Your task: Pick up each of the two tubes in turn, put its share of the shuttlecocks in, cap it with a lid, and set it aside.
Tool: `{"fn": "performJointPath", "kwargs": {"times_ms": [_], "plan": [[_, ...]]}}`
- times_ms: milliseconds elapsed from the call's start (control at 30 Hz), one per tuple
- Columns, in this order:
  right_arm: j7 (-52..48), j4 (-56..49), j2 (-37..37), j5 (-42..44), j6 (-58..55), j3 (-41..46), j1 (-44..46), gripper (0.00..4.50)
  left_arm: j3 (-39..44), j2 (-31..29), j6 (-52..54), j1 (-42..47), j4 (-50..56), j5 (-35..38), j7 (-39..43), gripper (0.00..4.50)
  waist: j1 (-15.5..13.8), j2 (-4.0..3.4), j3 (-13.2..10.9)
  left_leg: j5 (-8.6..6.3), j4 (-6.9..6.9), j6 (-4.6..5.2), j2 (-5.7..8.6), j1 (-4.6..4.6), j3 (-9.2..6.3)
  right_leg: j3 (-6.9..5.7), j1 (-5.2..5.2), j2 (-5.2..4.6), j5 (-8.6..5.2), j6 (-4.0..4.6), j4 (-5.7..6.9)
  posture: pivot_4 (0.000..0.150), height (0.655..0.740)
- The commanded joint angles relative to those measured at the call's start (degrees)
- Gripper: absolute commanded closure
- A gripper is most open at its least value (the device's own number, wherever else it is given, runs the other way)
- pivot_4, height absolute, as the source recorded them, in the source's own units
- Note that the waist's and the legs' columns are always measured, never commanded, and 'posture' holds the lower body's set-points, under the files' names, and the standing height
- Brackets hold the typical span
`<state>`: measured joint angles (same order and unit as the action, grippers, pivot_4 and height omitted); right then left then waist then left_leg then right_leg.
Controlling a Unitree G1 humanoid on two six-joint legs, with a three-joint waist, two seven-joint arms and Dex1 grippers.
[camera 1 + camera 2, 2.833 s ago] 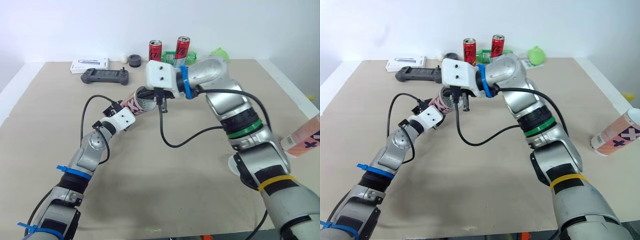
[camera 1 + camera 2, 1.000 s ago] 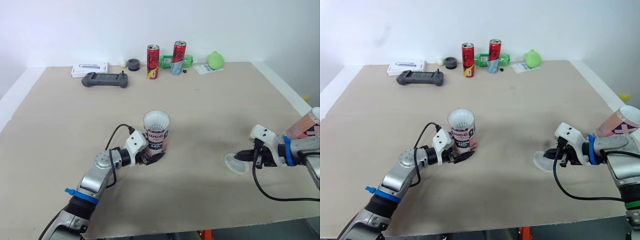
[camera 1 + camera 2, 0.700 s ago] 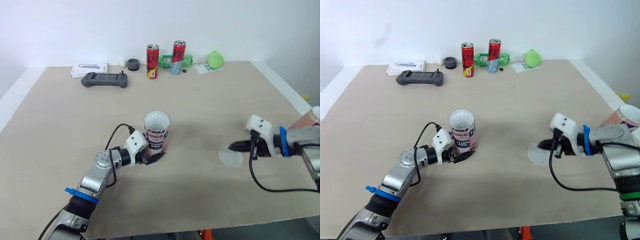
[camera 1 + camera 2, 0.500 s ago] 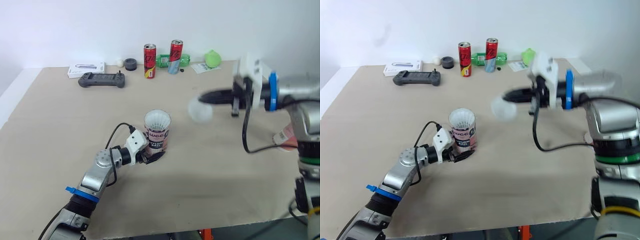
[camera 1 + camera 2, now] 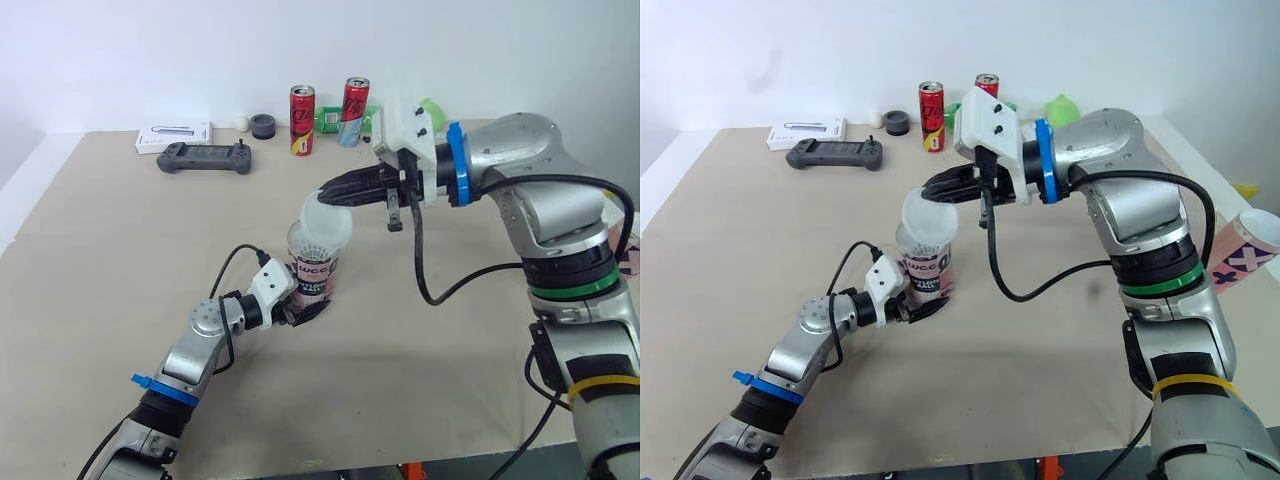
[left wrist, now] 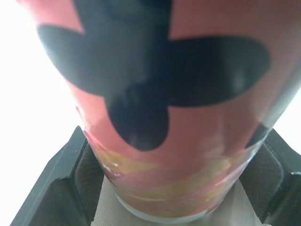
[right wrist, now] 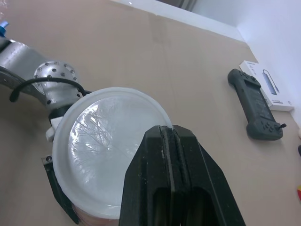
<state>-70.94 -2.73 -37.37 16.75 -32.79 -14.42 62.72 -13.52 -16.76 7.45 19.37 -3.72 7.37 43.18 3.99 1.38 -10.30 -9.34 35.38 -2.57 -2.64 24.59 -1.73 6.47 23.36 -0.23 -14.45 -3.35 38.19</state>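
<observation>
the left gripper [image 5: 300, 312] clamps the base of the upright tube [image 5: 312, 276] on the table [image 5: 110, 260]. the clear lid [image 5: 326, 222] hangs tilted just over the tube's mouth, pinched at its rim by the right gripper [image 5: 329, 197]. capping is the step in hand; next the lid likely needs levelling, centring and pressing down.

- Tube [image 5: 313, 278] stands mid-table [image 5: 110, 260], between the left gripper's [image 5: 300, 312] fingers.
- Lid [image 5: 325, 214], in the right gripper [image 5: 335, 196], over its mouth.
- Second tube [image 5: 1238, 252] at the right edge.
- Cans [image 5: 302, 105], controller [image 5: 204, 157], box [image 5: 174, 136] along the far edge.
</observation>
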Motion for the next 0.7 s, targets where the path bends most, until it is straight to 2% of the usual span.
{"fn": "performJointPath", "kwargs": {"times_ms": [33,267,700], "plan": [[0.4,-0.8,0.7,-1.9,1.7,-1.3,1.5,4.45,-0.5,-0.3,0.4,-0.8,0.1,-0.7,0.0,0.86,0.0,0.0,0.0,0.0,0.0,0.0,0.0,-0.01,0.0,0.0,0.0,0.0,0.0,0.0,0.0,0.15,0.74],[0.3,-0.2,2.2,-4.7,2.6,-3.7,2.2,4.45,-0.7,0.0,0.3,-0.1,-0.6,-0.7,0.0,0.86,0.1,0.0,0.0,0.0,0.0,0.0,0.0,0.0,0.01,0.0,-0.01,-0.01,0.0,0.0,0.0,0.15,0.74],[-1.9,1.4,0.5,-11.6,6.1,-7.9,3.6,4.45,-0.8,0.1,0.5,-0.5,0.0,-0.8,-0.2,0.86,0.1,0.0,0.0,0.0,-0.01,0.0,0.01,0.0,0.0,-0.01,0.0,-0.01,-0.01,-0.01,-0.01,0.15,0.74]]}}
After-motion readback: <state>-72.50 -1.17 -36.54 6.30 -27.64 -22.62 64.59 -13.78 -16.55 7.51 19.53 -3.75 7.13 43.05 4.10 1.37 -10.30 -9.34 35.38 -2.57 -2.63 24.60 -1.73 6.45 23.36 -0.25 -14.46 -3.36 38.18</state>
